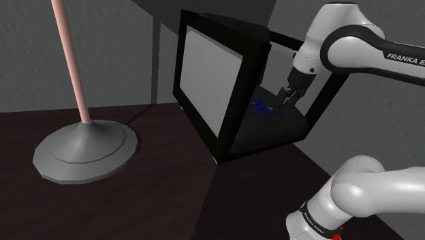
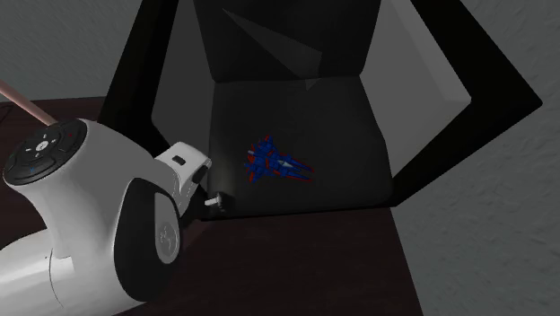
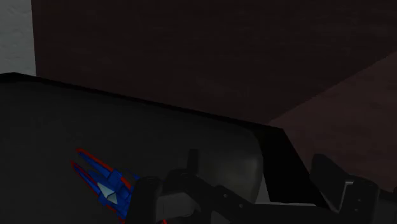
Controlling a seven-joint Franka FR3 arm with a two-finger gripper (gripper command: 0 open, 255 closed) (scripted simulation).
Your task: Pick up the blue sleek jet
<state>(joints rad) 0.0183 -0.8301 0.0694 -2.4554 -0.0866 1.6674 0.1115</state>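
Note:
The blue jet (image 1: 265,108) with red trim lies on the dark seat of a black open-framed armchair (image 1: 310,116) on the table. In the second exterior view the jet (image 2: 274,163) sits near the middle of that seat. My gripper (image 1: 285,99) reaches into the armchair from the shoulder view's right and hovers just beside and slightly above the jet. In the wrist view the gripper (image 3: 242,197) is open, its two black fingers standing wide apart. The jet (image 3: 105,184) lies outside the left finger (image 3: 145,198), not between the fingers. Nothing is held.
The armchair has thick black bars and a pale panel (image 1: 208,82) on the side facing the shoulder camera. A grey lamp base (image 1: 85,150) with a pink pole (image 1: 71,61) stands on the dark table at the shoulder view's left. My arm's white link (image 2: 99,215) covers the second exterior view's lower left.

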